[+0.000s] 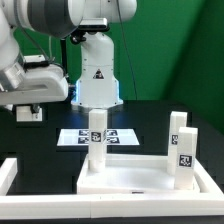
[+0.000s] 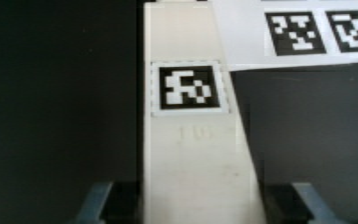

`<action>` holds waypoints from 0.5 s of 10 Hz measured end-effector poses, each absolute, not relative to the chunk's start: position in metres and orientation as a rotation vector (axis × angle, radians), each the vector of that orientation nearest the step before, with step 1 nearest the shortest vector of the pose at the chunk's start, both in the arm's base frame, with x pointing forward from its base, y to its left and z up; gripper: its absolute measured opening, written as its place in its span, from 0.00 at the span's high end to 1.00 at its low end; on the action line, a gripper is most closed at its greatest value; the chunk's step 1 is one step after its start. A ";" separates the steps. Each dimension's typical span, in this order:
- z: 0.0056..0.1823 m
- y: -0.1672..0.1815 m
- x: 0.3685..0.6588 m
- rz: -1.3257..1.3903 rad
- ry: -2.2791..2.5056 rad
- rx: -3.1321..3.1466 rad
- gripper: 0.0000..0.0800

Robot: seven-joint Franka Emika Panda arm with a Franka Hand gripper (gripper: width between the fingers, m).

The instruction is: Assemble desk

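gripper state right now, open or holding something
gripper: its fingers stand either side of a white leg, gripping it.

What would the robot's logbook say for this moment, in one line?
claw: closed | holds: white leg | marker board: beyond leg | tabletop: nearest exterior camera

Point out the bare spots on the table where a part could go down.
Free: the black table on the exterior view's left, between the marker board and the border rail; also the tabletop floor between its legs. Crowded: the exterior view's right, where two legs stand, and around the centre leg.
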State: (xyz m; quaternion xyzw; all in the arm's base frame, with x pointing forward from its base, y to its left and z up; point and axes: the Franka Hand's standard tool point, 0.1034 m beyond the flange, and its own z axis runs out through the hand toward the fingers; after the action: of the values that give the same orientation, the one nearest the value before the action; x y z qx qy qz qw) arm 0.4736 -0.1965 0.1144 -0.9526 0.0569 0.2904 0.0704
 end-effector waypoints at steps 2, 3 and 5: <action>0.155 -0.189 0.519 0.621 0.112 -2.962 0.64; 0.171 -0.197 0.533 0.465 0.078 -3.011 0.64; 0.166 -0.205 0.524 0.304 0.101 -3.046 0.64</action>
State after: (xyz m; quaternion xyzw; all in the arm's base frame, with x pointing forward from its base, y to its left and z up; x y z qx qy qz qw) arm 0.5241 -0.2054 0.1664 -0.9937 0.0331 0.0993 0.0396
